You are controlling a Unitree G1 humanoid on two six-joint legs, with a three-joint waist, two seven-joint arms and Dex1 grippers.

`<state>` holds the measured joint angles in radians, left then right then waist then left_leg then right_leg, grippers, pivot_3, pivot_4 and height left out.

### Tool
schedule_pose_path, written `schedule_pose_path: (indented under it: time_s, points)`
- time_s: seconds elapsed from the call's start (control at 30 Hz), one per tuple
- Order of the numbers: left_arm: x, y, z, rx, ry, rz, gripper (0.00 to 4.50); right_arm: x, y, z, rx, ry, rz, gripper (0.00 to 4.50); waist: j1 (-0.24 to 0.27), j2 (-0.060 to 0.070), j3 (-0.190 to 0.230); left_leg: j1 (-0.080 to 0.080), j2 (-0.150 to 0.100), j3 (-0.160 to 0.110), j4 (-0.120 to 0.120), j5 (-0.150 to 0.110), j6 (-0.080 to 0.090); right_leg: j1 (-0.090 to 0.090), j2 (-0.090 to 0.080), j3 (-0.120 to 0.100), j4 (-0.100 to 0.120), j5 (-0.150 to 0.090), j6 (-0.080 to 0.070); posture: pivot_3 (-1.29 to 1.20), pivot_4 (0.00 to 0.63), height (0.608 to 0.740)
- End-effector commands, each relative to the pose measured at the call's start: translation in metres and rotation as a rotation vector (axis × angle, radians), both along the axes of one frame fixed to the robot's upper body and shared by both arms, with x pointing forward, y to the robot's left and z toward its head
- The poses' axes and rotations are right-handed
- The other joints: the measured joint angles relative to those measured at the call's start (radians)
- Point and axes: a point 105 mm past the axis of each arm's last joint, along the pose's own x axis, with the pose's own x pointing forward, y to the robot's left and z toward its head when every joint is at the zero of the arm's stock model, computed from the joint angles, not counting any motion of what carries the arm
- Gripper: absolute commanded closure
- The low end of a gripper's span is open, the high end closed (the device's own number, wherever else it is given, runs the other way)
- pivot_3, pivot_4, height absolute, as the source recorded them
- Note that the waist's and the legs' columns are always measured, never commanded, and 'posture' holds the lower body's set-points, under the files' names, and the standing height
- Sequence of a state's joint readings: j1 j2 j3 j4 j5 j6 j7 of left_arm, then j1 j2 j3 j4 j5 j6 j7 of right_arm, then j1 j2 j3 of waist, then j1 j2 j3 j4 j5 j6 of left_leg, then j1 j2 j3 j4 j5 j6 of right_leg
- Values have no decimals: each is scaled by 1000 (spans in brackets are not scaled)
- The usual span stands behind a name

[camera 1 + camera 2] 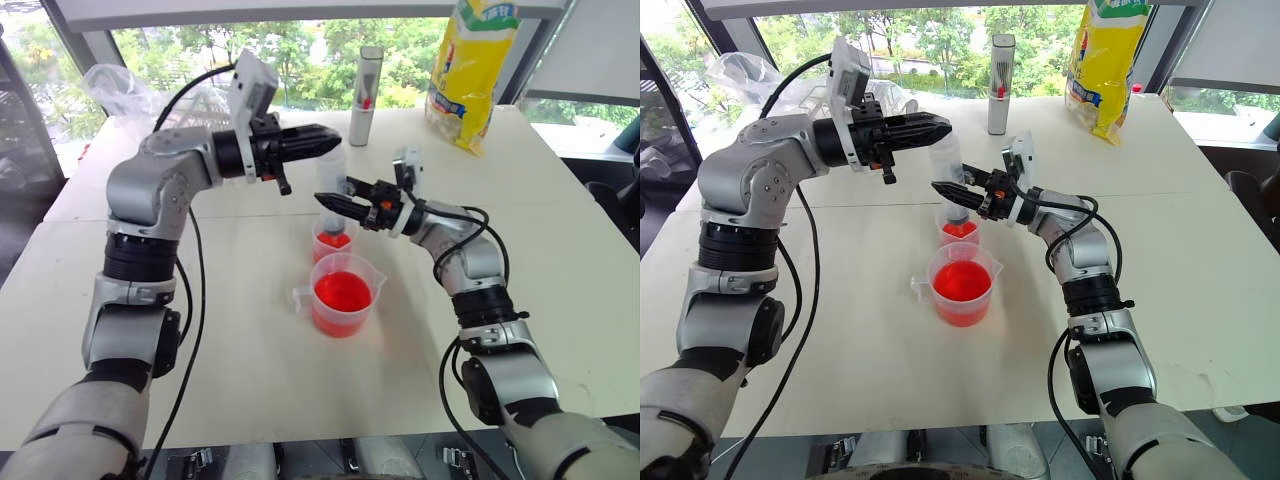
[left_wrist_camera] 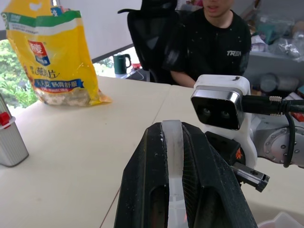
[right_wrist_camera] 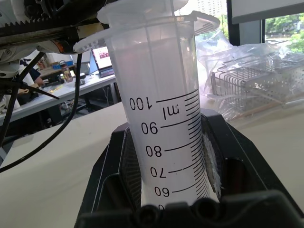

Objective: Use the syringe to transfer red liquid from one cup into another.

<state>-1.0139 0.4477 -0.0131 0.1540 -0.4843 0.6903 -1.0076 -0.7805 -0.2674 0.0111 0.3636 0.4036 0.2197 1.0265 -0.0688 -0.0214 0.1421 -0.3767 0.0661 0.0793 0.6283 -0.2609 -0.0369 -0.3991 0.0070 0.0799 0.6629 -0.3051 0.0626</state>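
Nearest me, I am looking at one handled beaker point(image 1: 342, 297) sitting at the table's point(image 1: 250, 380) centre, about half full of red liquid point(image 1: 342, 291). Just beyond it, at its twelve o'clock and almost touching, one small cup point(image 1: 333, 241) is holding a shallower pool of the same red.

I am holding the single syringe point(image 3: 164, 128) upright over that small cup, its tip dipping down inside it. My right gripper point(image 1: 338, 205) is clamping the middle of the barrel, jaws closed around the graduated wall. My left gripper point(image 1: 318, 140) is pinching the plunger top point(image 2: 172, 156) narrowly from nine o'clock, above the right one.

I am judging the syringe as light, stiff and smooth, so likely to slip or twist under a loose squeeze; the barrel middle and the plunger flange seem the sound places to grip. The thin cups look light enough to tip if nudged.

Farther back, one grey tube point(image 1: 365, 96) is standing at twelve o'clock, one yellow bag point(image 1: 470, 70) at one o'clock, and some crumpled clear plastic point(image 1: 120, 88) at ten o'clock.
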Motion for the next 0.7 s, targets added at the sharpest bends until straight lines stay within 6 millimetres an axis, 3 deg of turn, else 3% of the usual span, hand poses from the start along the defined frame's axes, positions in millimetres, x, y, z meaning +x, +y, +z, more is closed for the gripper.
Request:
schedule_pose_path:
  time_s: [0.03, 0.17, 0.27, 0.47, 0.5, 0.7]
  points:
    - [-8, -11, -19, 46, 68, -63, 4469, -6, -5, 64, 110, -193, -5, 3108, 0, 0, 0, 0, 0, 0, 0, 0, 0, 0, 0, 0, 0, 0, 0, 0, 150, 740]
    - [-11, -6, -9, 32, 47, -56, 4469, -9, -3, 59, 101, -182, 8, 3108, -1, 0, 0, 0, 0, 0, 0, 0, 0, 0, 0, 0, 0, 0, 0, 0, 150, 740]
    - [-12, -1, -1, -2, 49, -42, 3287, -13, 0, 55, 93, -173, 29, 3108, 0, 0, 0, 0, 0, 0, 0, 0, 0, 0, 0, 0, 0, 0, 0, 0, 150, 740]
    - [-13, 6, 10, -44, 26, -4, 352, -19, 6, 51, 90, -159, 56, 3108, 0, 0, 0, 0, 0, 0, 0, 0, 0, 0, 0, 0, 0, 0, 0, 0, 150, 740]
    - [-14, 7, 10, -45, 23, -2, 74, -19, 6, 51, 91, -157, 58, 3108, 0, 0, 0, 0, 0, 0, 0, 0, 0, 0, 0, 0, 0, 0, 0, 0, 150, 740]
    - [-15, 27, 17, -68, -12, 73, 74, -22, 8, 49, 93, -148, 67, 3108, 0, 0, 0, 0, 1, 0, 0, 0, 0, 0, -1, 0, 0, 0, 0, 0, 150, 740]
